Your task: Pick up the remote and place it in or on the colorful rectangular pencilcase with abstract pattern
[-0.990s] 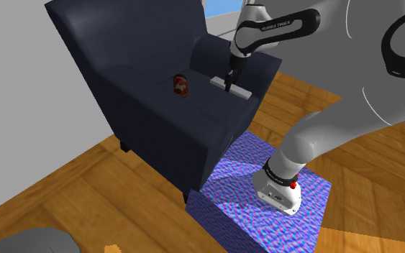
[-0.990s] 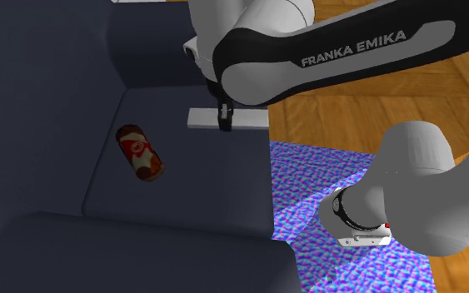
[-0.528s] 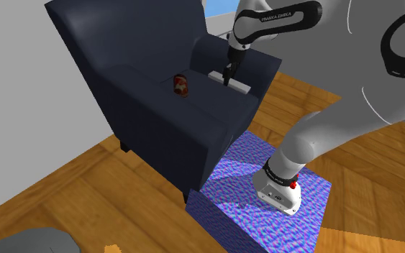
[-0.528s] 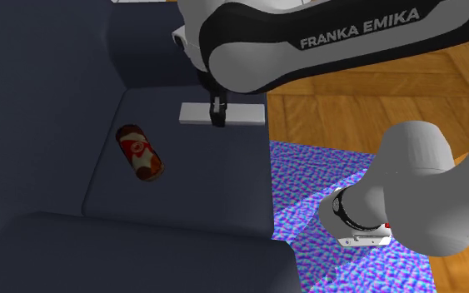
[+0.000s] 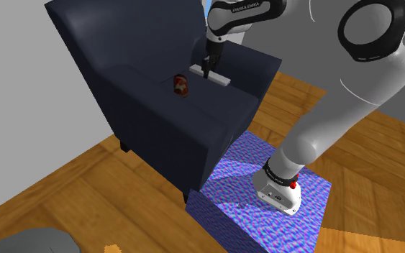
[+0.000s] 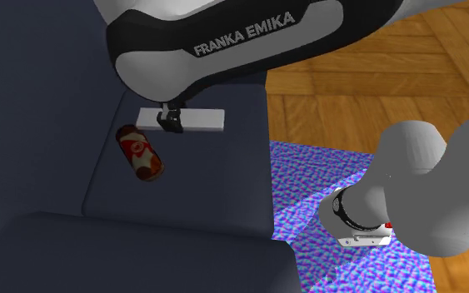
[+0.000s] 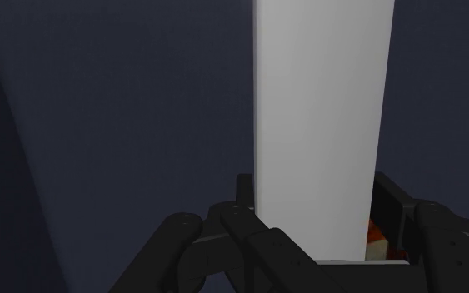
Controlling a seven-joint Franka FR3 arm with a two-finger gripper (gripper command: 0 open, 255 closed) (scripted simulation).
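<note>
A plain pale grey bar, the remote [image 5: 218, 77], hangs just above the seat of a dark navy armchair [image 5: 157, 65]. My gripper [image 5: 207, 72] is shut on it near its middle. In the second exterior view the remote [image 6: 201, 121] sticks out level from the gripper [image 6: 172, 125] on both sides. The wrist view has the remote [image 7: 320, 125] clasped between both black fingers [image 7: 245, 193]. A small red, brown and white patterned case [image 5: 181, 85] lies on the seat, close beside the gripper, and it is also seen as the case [image 6: 139, 152] and the case [image 7: 376, 240].
The armchair's backrest [image 5: 121, 32] and armrest [image 5: 247, 65] wall in the seat [image 6: 191, 187]. My stand, a blue-purple patterned box [image 5: 255, 180], sits right by the chair's front. Wooden floor [image 5: 85, 187] lies around, with a grey object [image 5: 28, 241] at the lower left.
The arm has carried the remote across the seat toward the shoulder view's left, from near the armrest to just beside the red patterned case. The case has not moved.
</note>
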